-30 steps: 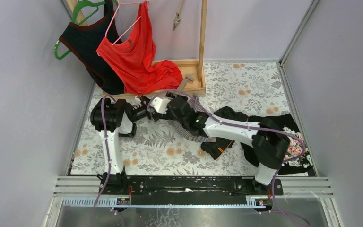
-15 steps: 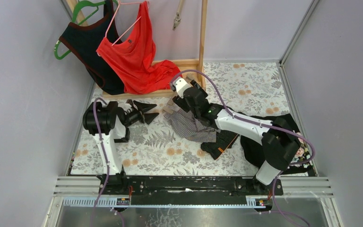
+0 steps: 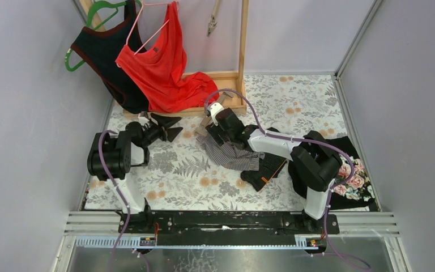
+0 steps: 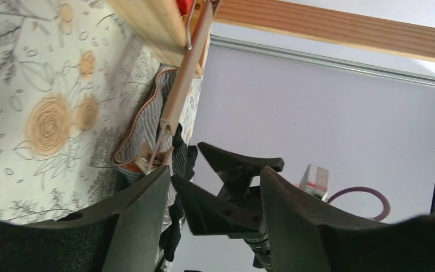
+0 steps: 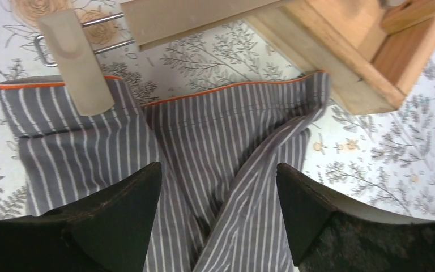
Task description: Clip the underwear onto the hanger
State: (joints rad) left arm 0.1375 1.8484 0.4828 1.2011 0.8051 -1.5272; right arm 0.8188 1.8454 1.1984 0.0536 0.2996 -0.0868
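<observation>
The grey striped underwear [image 3: 230,154] with an orange waistband lies on the floral mat; it also shows in the right wrist view [image 5: 226,130]. The wooden clip hanger [image 3: 205,123] lies along its top edge. One wooden clip [image 5: 76,65] sits over the left waistband corner, under the hanger bar [image 5: 198,17]. My right gripper [image 3: 210,134] [image 5: 218,167] is open and empty just above the underwear. My left gripper [image 3: 169,128] [image 4: 215,170] is open and empty, to the left of the hanger [image 4: 182,82] and pointing at it.
A wooden rack base [image 3: 218,76] stands behind, with a red top [image 3: 164,68] and a dark top [image 3: 105,51] hanging at the back left. A black garment [image 3: 264,171] and a dark floral clothes pile [image 3: 331,164] lie to the right.
The two grippers were together at the hanger a second ago. My left gripper has drawn back to the left. My right gripper rose, then came down over the underwear.
</observation>
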